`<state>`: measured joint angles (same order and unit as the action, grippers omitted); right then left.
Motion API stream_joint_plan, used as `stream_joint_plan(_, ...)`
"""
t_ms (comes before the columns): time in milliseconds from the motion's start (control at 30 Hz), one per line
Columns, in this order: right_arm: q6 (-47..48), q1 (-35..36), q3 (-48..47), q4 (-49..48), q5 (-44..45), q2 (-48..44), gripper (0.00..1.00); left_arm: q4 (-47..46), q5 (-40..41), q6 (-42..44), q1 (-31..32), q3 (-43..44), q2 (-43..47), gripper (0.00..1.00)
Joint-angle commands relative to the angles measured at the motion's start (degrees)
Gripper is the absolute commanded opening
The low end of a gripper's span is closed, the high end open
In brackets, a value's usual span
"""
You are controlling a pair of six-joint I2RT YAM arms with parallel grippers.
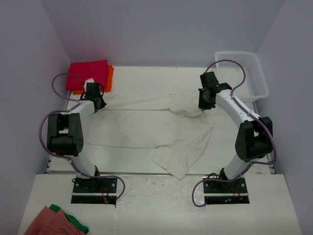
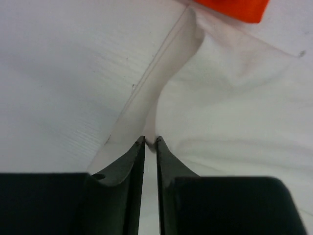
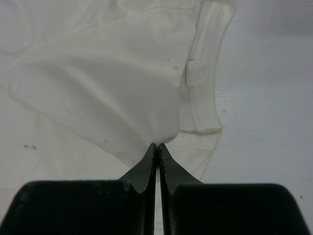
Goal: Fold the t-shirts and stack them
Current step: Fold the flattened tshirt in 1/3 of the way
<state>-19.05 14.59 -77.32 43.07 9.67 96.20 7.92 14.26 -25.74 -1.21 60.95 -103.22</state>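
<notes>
desk (image 1: 146, 78): white, flat | centre: cream-white t-shirt (image 1: 146, 129) spread wide and wrinkled, its far edge folded over, one corner reaching the near edge | far-left corner: orange t-shirt (image 1: 110, 78) folded, magenta-red t-shirt (image 1: 88, 73) folded on top of it | far-right corner: white mesh basket (image 1: 244, 73) | near-left front: salmon-pink cloth (image 1: 46, 223) over green cloth (image 1: 76, 223)

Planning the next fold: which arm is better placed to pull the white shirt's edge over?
Likely right: the right gripper is shut on the cream-white t-shirt; the left gripper shows a jaw gap.
</notes>
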Motion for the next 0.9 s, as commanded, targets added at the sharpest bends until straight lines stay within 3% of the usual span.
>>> stream_joint_plan(0,0.24,-0.09,0.41,-0.09,1.40,0.04,0.00,-9.84,0.70,0.33,0.68,-2.15,10.74,0.16)
stream_joint_plan(167,0.24,-0.09,0.33,0.00,1.67,0.30,0.00,-4.79,2.51,1.13,3.84,2.68,12.96,0.32)
stream_joint_plan(333,0.41,-0.09,0.33,0.35,1.58,-0.05,0.00,1.12,8.41,-2.90,4.55,4.45,11.20,0.33)
stream_joint_plan(467,0.50,-0.09,0.06,0.79,1.58,-0.05,0.00,-5.90,-3.05,0.24,4.64,2.86,9.10,0.33)
stream_joint_plan(567,0.50,-0.09,-0.02,0.70,1.75,0.38,0.00,-5.90,-12.11,1.48,5.08,5.58,3.83,0.26)
stream_joint_plan(833,-0.02,-0.35,-0.99,3.68,5.09,2.67,0.00,-8.01,-15.40,2.53,5.70,7.43,-3.74,0.23)
stream_joint_plan(867,-0.37,-0.44,-1.25,4.30,6.14,3.54,0.04,-8.01,-15.40,2.62,5.70,7.69,-4.18,0.23)
